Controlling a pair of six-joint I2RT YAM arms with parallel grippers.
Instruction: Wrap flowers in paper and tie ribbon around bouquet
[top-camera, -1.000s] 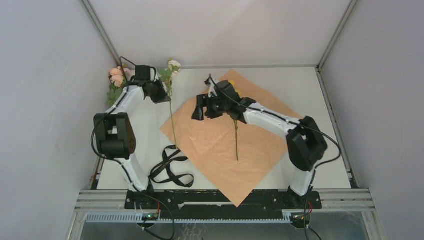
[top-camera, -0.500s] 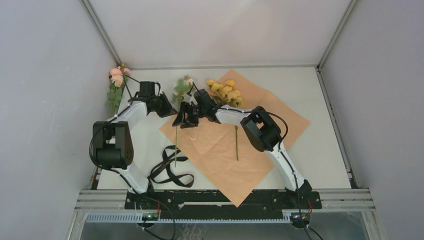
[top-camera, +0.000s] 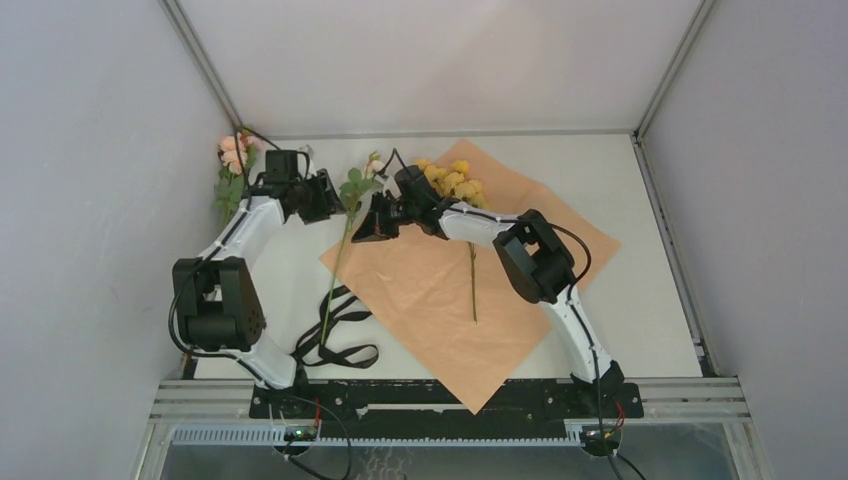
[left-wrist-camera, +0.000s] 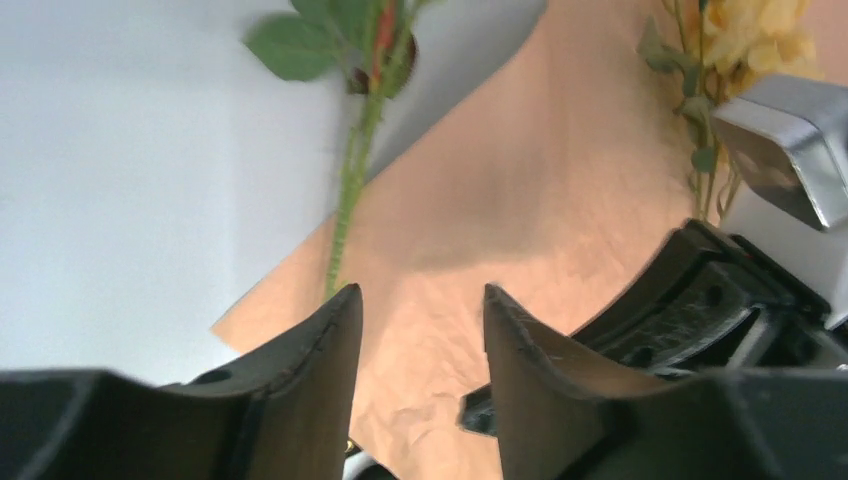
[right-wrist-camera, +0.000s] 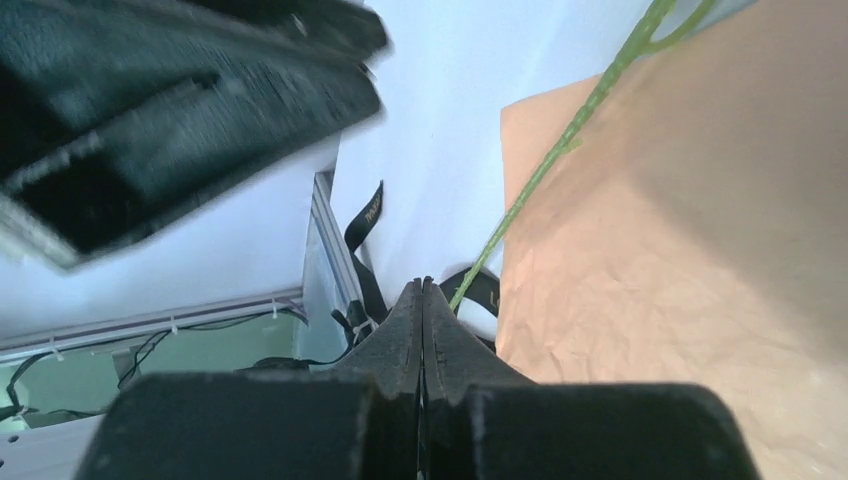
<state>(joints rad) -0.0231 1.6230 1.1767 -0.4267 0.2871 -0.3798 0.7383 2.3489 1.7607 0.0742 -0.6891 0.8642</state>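
Having been released by the now-spread left fingers (left-wrist-camera: 300, 380), the white flower (top-camera: 340, 255) is laid slanting off the paper (top-camera: 430, 300) toward the table's (top-camera: 650, 290) near-left corner, with right fingers (right-wrist-camera: 400, 340) pressed together beside it, so regathering is judged needed.

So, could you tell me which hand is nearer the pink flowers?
Left. The left hand is just right of the pink flowers; the right hand is farther right, at the edge of the paper.
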